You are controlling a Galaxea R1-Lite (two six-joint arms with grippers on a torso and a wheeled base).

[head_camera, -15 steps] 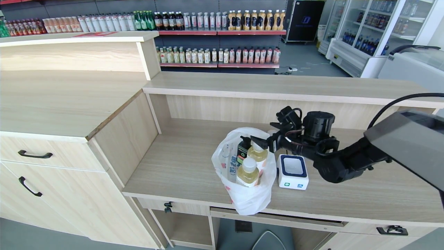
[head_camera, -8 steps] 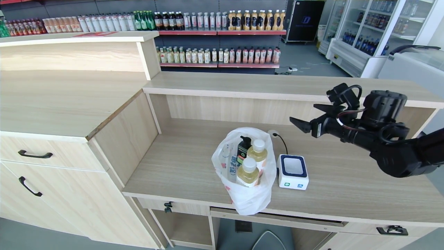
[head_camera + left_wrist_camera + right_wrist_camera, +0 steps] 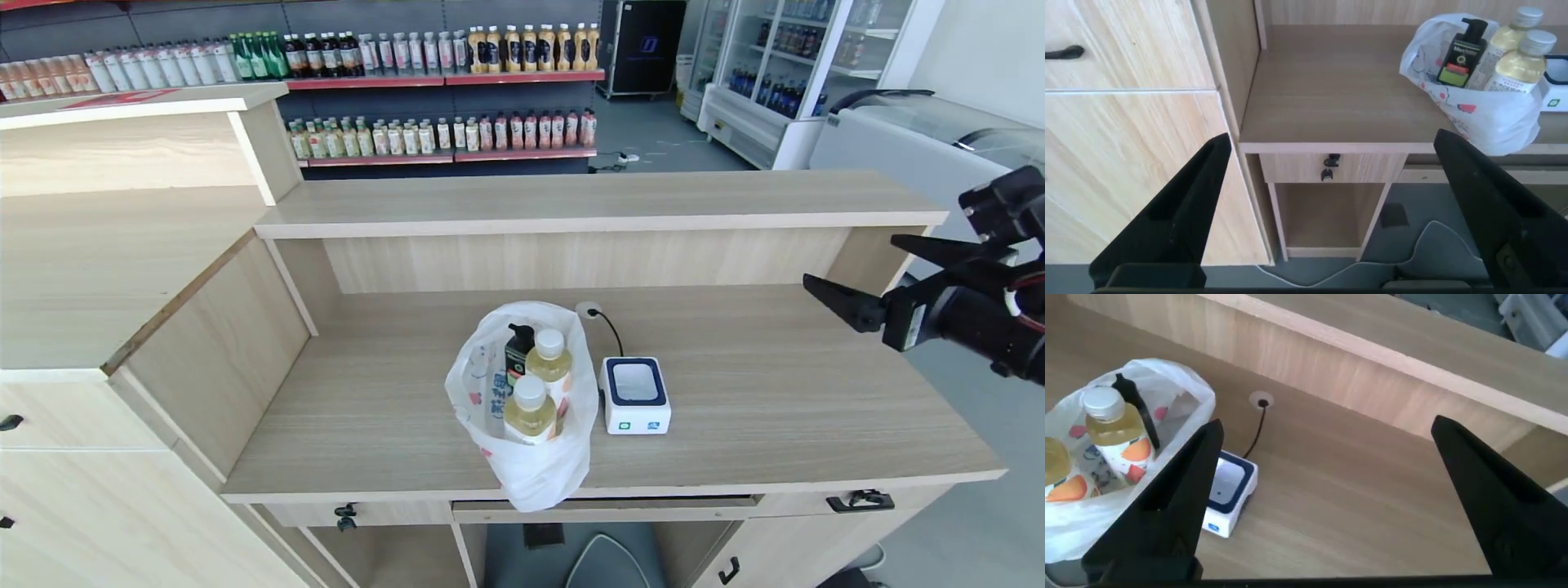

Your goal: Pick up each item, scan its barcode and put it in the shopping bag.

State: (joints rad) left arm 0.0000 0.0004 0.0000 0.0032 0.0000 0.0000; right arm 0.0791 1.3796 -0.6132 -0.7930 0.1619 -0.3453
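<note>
A white shopping bag stands on the wooden counter near its front edge. Inside are two yellow tea bottles with white caps and a black pump bottle. The white barcode scanner sits just right of the bag. My right gripper hangs open and empty above the counter's right end, well clear of the bag and scanner. My left gripper is open and empty, out in front of the counter's left part, with the bag off to one side.
A raised ledge runs along the back of the counter. A taller cabinet walls off its left side. The scanner's cable runs to a hole at the back. Drawers with handles sit under the front edge.
My right gripper has pulled away from the bag's mouth, up and to the right, open and empty. The head camera has turned, shifting the whole scene left.
</note>
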